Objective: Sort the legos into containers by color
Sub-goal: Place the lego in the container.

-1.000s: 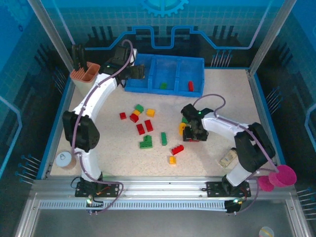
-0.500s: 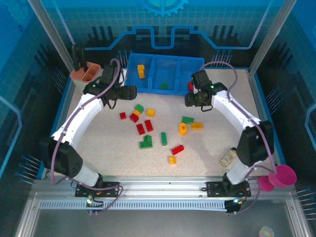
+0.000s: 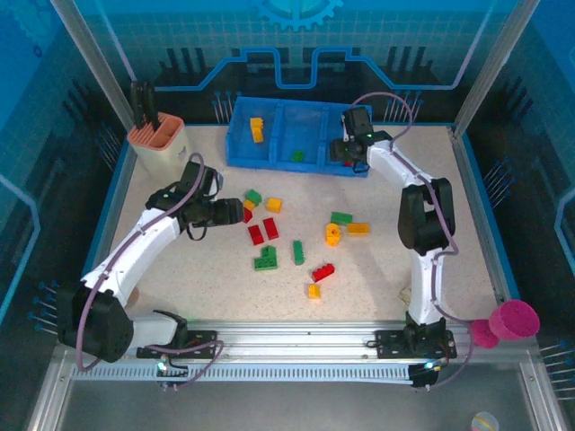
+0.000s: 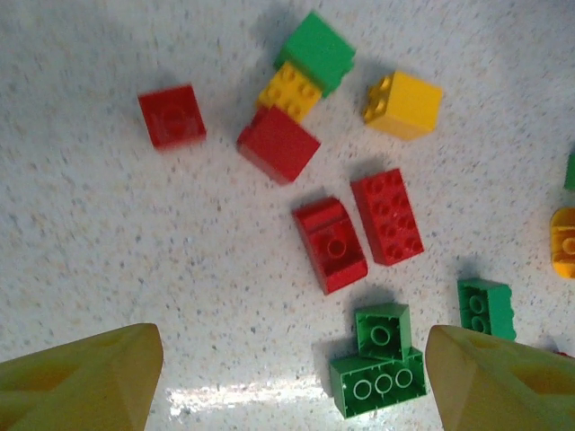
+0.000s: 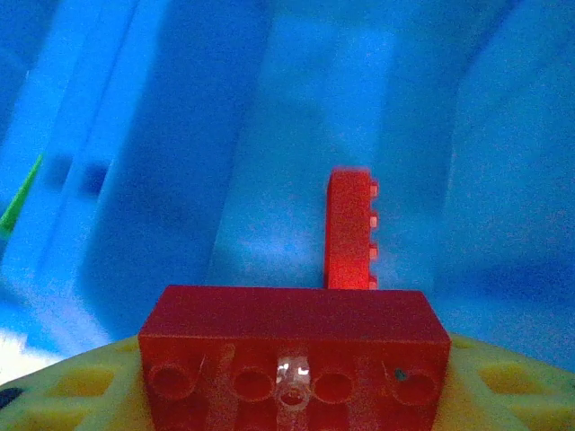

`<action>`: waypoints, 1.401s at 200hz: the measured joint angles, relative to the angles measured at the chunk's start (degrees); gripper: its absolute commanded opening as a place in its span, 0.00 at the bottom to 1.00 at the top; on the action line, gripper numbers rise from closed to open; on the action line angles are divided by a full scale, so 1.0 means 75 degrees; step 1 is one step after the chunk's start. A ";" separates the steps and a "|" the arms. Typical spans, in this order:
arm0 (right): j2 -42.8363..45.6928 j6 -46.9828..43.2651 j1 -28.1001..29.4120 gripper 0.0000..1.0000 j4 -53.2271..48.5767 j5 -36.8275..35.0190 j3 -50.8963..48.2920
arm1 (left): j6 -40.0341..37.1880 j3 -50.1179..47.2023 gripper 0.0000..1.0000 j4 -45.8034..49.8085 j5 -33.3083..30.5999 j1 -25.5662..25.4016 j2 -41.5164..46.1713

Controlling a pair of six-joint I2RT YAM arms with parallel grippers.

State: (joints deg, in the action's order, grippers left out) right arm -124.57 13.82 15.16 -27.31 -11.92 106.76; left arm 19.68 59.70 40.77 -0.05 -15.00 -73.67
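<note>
Right gripper clamps a red lego above the right compartment.

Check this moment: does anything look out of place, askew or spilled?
Nothing missorted: the tray holds yellow bricks left, a green brick middle. One oddity: the red brick in the right compartment lies on its side, studs sideways; the right gripper holds a second red brick.

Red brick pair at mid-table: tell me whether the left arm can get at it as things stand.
Probably yes. The left gripper hangs close beside the red brick pair, jaws open and empty, and nothing is stacked on the pair or blocks the way.
</note>
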 measured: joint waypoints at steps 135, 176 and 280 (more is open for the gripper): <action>-0.2238 -0.0108 -0.0265 0.62 0.0093 0.0251 0.2328 | 0.0731 -0.0440 0.78 -0.1064 -0.0356 -0.0020 -0.0708; -0.2148 -0.0134 -0.0280 0.70 0.0187 0.0402 0.1976 | 0.1128 -0.0425 0.76 -0.1556 -0.0294 -0.0020 -0.1539; -0.1807 -0.0093 -0.0274 0.84 0.0414 0.0781 0.1661 | 0.2025 0.0108 0.76 -0.2521 -0.0210 -0.0128 -0.3270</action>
State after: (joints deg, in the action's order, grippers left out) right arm -138.12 13.13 13.10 -24.21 -6.07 119.22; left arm 34.87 60.51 21.87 -1.63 -15.97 -98.19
